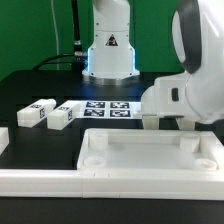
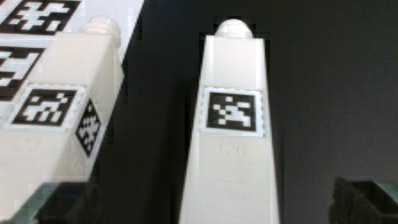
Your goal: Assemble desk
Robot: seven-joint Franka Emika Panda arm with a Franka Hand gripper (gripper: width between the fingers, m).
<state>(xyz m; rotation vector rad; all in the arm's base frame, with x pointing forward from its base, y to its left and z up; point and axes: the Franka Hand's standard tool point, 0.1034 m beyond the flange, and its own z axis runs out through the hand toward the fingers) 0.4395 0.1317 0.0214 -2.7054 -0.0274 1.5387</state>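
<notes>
A dark green backdrop [image 1: 30, 25] is hanging behind the scene in the exterior view. Black cables [image 1: 74, 22] are running down in front of it toward the black desk [image 1: 30, 85], whose matte top is stretching across the whole workspace. The marker board [image 1: 108, 108] is lying flat near its middle. A long white border rail [image 1: 35, 180] is lying along the near edge, on the exterior view's left, showing bright against the dark surface.

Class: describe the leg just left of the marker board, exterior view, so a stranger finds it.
Find the marker board, flat on the black table. On the exterior view's left of it lie two legs side by side. Yours is the leg beside the board, not the outer leg.
</notes>
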